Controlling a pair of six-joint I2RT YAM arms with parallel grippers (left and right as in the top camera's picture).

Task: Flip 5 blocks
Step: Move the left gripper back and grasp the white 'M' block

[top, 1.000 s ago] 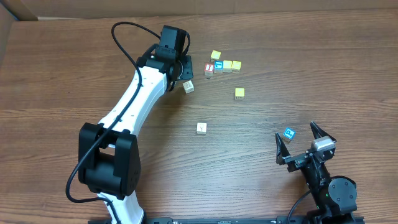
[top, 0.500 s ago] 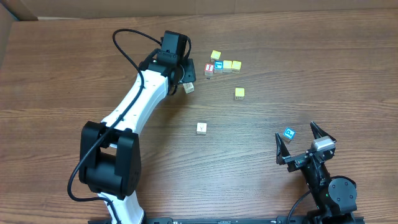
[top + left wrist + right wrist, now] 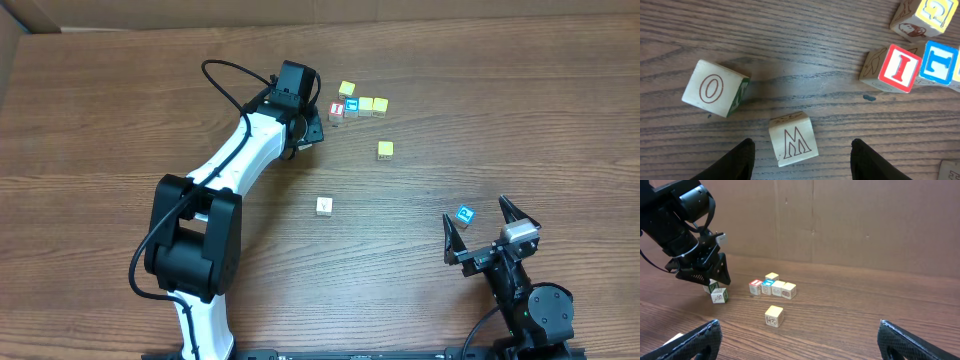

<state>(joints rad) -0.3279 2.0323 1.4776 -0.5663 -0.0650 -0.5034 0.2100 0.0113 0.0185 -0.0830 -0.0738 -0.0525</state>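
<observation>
Left hand (image 3: 803, 147) open above the M block (image 3: 792, 145)
It sits on the table (image 3: 790, 40) below the parted fingers, clear of both; O block (image 3: 714, 89) lies just beside; right hand (image 3: 800, 326) spread wide, empty.

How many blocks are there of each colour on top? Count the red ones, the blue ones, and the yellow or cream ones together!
Red block: 1
Blue blocks: 2
Yellow or cream blocks: 7
Total: 10 blocks
</observation>
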